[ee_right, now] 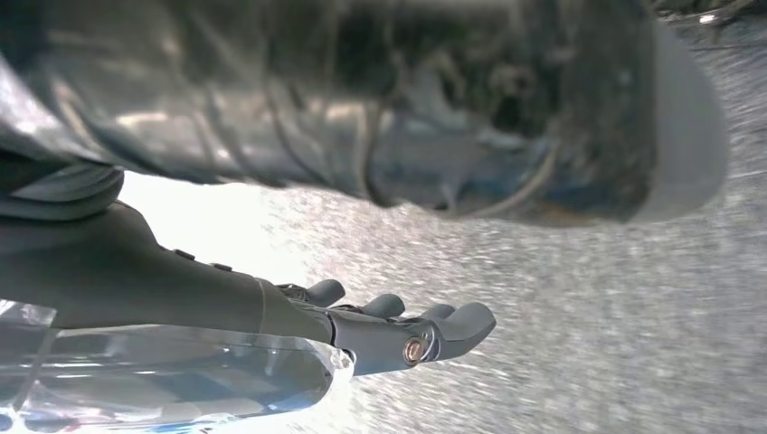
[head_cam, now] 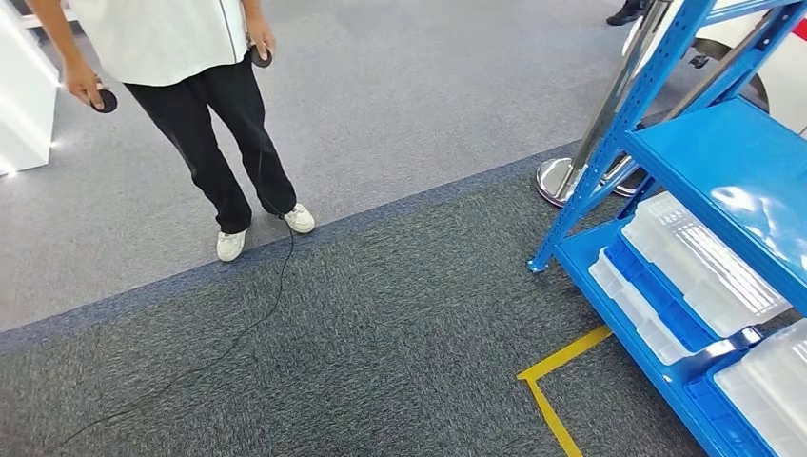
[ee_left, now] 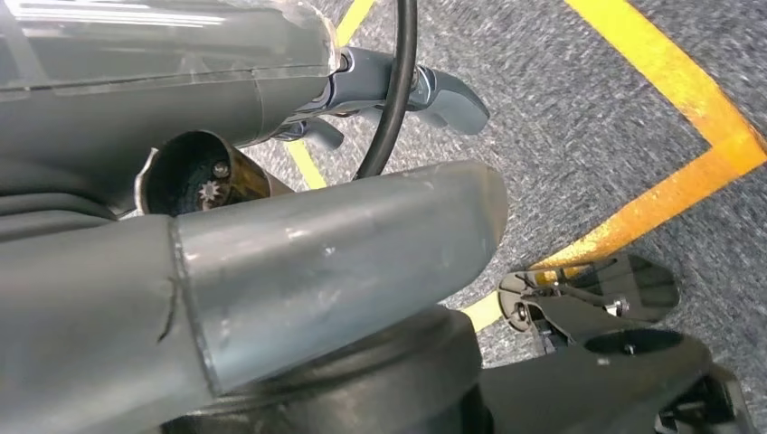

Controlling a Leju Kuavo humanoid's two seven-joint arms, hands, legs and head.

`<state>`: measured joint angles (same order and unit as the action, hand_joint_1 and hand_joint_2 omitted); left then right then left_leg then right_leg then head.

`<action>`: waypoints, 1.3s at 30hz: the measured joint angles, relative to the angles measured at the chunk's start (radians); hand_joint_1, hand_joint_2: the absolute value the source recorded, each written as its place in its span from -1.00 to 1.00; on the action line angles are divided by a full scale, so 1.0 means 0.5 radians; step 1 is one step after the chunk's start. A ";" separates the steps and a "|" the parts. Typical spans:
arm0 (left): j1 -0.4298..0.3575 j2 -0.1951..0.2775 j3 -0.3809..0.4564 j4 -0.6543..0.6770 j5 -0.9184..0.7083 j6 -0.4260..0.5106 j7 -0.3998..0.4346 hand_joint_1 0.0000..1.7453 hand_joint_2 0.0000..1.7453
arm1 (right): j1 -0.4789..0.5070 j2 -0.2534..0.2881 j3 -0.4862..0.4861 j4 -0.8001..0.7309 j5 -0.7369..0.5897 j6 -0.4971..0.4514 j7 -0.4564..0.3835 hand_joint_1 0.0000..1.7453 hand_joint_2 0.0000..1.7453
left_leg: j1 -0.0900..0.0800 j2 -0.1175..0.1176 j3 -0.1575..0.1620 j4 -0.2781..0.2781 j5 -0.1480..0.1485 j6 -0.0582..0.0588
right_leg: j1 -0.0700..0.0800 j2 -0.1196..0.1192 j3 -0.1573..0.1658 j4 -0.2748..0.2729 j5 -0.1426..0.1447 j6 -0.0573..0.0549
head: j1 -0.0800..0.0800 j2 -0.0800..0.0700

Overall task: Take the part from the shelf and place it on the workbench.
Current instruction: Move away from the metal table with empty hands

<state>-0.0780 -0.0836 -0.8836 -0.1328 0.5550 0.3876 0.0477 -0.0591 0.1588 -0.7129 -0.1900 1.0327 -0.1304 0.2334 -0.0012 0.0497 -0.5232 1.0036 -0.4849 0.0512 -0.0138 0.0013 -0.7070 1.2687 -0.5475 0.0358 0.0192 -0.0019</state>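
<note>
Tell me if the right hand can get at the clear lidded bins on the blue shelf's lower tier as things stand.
Probably not yet. The right hand hangs over the carpet, holding nothing, fingers extended. The clear bins sit on the blue shelf to the robot's right, under the upper tier; the arm must lift and reach in.

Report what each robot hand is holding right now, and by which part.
Nothing is held. The left hand and the right hand both hang over the carpet with fingers extended and nothing between them.

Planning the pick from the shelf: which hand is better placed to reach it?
Probably the right: the blue metal shelf with clear plastic bins stands on the robot's right. Both the right hand and left hand hang empty.
</note>
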 joint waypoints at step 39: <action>-0.017 -0.005 -0.002 -0.001 0.023 0.007 -0.003 -1.00 -1.00 | -0.003 -0.009 -0.016 0.000 0.000 0.000 0.012 -1.00 -1.00 | -0.010 0.083 0.007 0.042 -0.049 -0.081 | 0.017 -0.051 0.271 -0.495 0.169 -0.086 | 0.004 0.000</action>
<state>-0.0864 -0.0861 -0.8847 -0.1332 0.5664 0.3913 0.0461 -0.0607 0.1541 -0.7211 -0.1900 1.0327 -0.1304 0.2392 -0.0062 0.0913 -0.5195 1.0248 -0.5094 0.0109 -0.0054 -0.0243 -0.5716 1.0214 -0.4631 -0.0070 0.0214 -0.0019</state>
